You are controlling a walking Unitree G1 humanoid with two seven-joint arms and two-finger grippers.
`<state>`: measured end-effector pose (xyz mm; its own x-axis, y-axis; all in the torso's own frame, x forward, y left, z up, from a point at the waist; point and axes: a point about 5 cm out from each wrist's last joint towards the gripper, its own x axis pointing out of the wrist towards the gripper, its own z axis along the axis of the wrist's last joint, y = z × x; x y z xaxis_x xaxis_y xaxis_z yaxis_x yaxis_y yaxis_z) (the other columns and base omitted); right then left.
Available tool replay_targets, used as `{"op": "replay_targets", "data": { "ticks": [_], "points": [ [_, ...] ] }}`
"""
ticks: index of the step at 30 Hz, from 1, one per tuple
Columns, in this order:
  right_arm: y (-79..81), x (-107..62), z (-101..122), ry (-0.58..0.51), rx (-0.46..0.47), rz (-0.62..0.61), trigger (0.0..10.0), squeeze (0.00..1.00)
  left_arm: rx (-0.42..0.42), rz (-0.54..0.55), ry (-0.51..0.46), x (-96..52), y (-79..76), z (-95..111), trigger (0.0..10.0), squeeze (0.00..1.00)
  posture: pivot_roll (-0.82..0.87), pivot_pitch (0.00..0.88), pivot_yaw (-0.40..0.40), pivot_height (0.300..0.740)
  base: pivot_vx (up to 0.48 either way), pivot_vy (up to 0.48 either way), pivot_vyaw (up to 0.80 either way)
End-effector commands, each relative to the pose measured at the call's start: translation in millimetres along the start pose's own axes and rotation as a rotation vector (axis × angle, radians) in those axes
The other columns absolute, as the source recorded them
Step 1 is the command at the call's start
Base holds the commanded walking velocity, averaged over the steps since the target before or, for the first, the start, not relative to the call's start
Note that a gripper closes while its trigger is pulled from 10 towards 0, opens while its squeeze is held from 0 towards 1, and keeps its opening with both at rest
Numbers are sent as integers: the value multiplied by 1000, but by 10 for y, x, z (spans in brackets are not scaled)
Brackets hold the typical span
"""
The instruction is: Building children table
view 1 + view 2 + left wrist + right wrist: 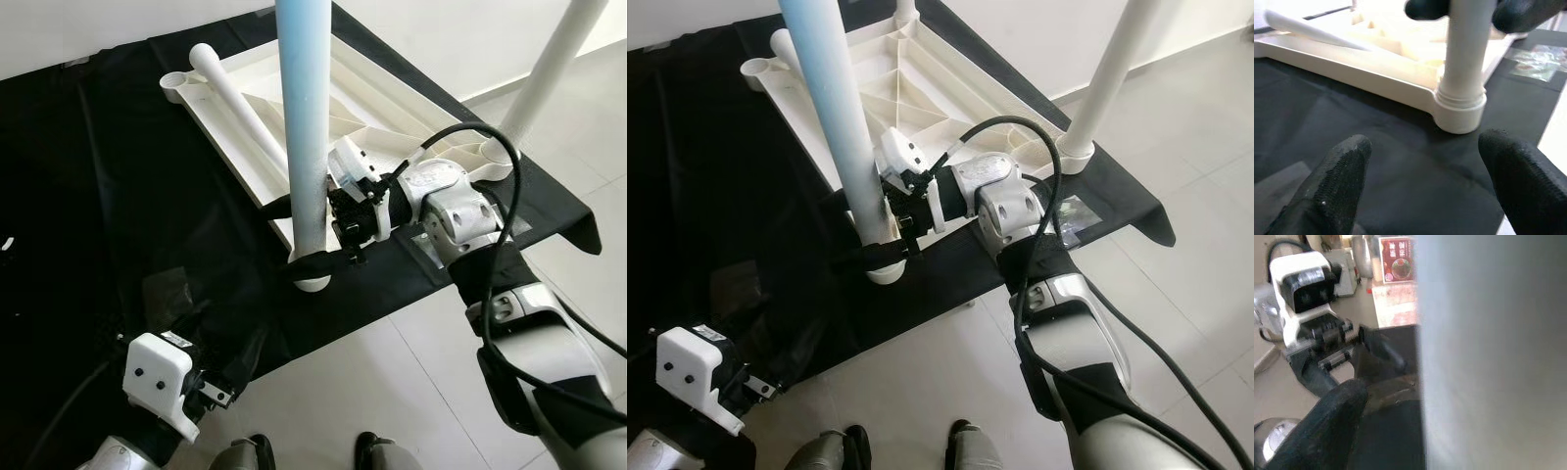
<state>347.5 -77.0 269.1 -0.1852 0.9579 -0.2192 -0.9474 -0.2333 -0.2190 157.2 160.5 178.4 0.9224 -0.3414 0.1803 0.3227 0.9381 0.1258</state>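
Note:
A white table top lies upside down on a black cloth on a table. One pale table leg stands upright in the near corner socket. My right gripper is shut on this leg just above the socket, one black finger on each side. A second leg stands in the right corner. A third leg lies loose across the underside. My left gripper hangs low at my left over the cloth, open and holding nothing, pointing at the socket.
A small clear bag lies on the cloth near the right corner. White tile floor runs in front of the cloth, where my feet stand. A white wall rises behind the table top.

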Motion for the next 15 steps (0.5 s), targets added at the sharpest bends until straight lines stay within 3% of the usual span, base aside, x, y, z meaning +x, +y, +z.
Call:
{"op": "replay_targets", "data": {
  "ticks": [1,4,11,15],
  "points": [
    [1,20,-15,21,-11,28,0,0,7,-13,-10,-53,18,89,10000,0,91,279,10,740,0,0,0],
    [-18,-19,-37,30,-15,24,0,0,7,-27,-28,-75,27,185,10000,0,92,277,11,740,0,0,0],
    [-10,-113,-68,48,-24,5,0,0,30,-26,-30,-62,42,193,10000,0,80,277,8,740,0,0,0],
    [32,-304,-99,34,-30,-52,0,0,30,-25,-34,-34,38,183,10000,0,75,278,10,740,0,0,0]
  ]
}}
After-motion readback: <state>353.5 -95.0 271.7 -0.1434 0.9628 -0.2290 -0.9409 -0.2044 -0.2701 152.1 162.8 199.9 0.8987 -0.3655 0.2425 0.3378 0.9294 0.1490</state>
